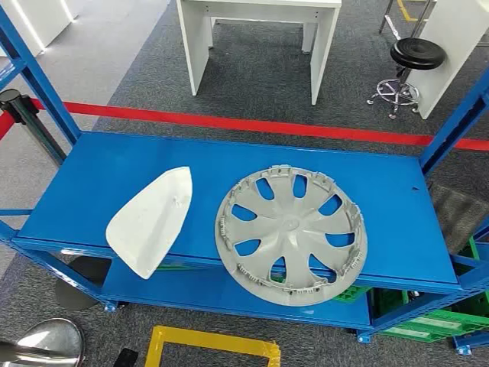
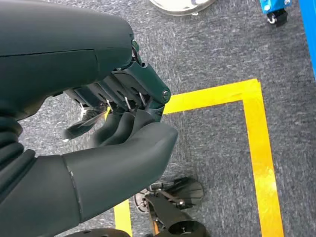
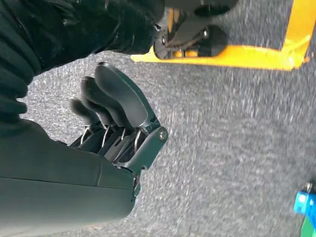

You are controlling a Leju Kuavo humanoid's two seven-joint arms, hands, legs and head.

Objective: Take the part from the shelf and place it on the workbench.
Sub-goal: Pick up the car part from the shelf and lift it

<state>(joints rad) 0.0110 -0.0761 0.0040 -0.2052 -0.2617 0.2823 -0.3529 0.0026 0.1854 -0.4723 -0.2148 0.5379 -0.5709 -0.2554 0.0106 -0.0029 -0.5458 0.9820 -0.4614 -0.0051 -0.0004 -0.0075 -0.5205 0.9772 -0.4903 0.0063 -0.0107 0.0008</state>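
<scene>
1. Blue shelf (image 1: 115, 172): a grey wheel cover (image 1: 291, 233) is seen overhanging its front edge, a white teardrop-shaped part (image 1: 151, 220) just beside it.
2. The left hand (image 2: 123, 123) and right hand (image 3: 111, 111) are curled in over carpet, nothing grasped.

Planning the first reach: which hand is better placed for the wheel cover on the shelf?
Probably right. The wheel cover lies right of centre on the blue shelf; the white part lies left. Both the left hand and right hand hang low, holding nothing.
</scene>
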